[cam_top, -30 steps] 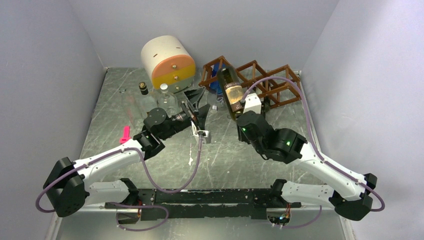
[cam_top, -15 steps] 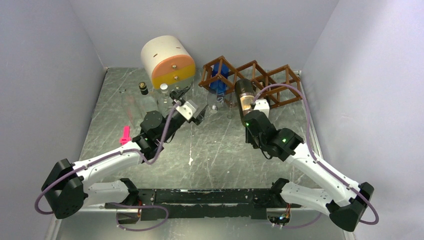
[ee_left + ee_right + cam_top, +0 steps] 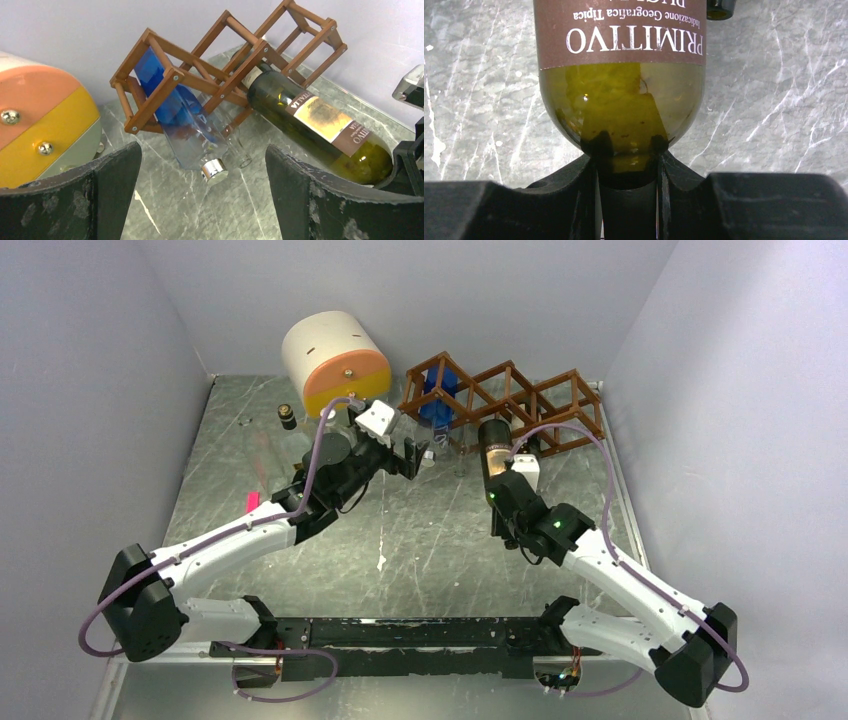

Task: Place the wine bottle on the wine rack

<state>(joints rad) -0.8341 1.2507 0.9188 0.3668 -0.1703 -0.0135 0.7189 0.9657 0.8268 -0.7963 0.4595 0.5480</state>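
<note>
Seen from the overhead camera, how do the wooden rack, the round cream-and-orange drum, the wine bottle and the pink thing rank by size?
1. wine rack, widest spread
2. round drum, solid but narrower
3. wine bottle
4. pink thing, partly hidden

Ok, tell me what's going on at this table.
The right tool grips a green wine bottle by its neck, with its base at the middle cell of the wooden wine rack; most of the bottle is outside it. A blue bottle lies in the left cell. The left tool hovers open nearby, holding nothing.
</note>
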